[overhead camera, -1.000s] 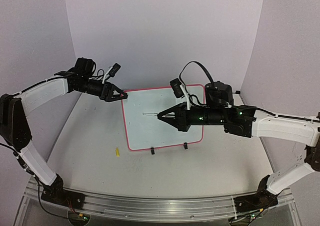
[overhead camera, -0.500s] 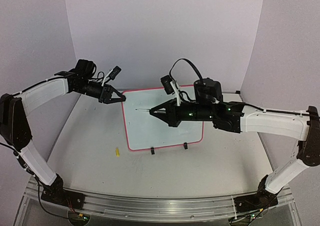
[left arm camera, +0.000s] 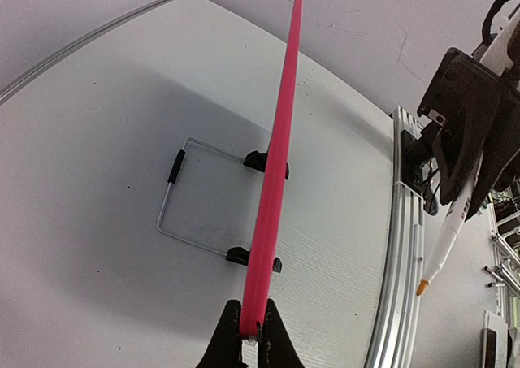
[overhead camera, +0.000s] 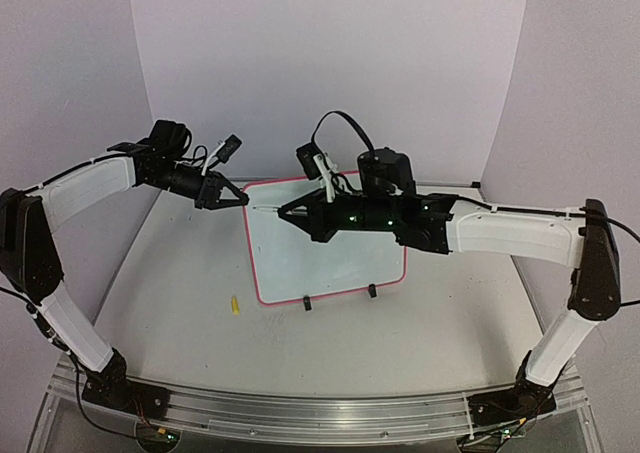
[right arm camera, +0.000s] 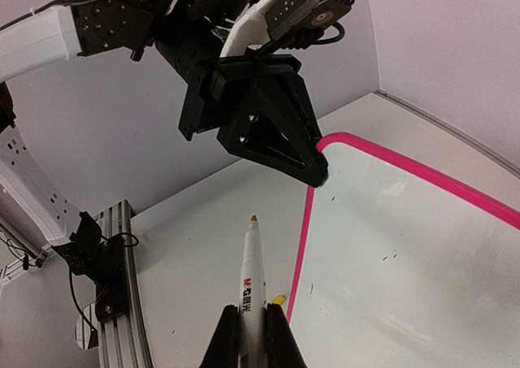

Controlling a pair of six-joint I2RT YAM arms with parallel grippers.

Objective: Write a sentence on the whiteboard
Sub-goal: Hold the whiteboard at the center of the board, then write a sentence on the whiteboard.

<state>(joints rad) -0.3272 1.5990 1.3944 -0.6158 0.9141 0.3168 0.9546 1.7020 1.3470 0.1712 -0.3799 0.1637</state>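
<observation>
Whiteboard [overhead camera: 330, 263] stood propped mid-worktop, toward the far edge. Judged light and stiff with a slick face, so likely to slide or tip under pen pressure. The pink frame [left arm camera: 276, 157] at a corner was the sane hold. Left end effector [overhead camera: 238, 199] was pinched shut on the frame corner nearest the worktop's far-left; a second earlier its jaws stood apart. Right end effector [overhead camera: 292, 213] clamped the marker [right arm camera: 251, 262], tip moved from board centre toward that corner. No strokes visible.
</observation>
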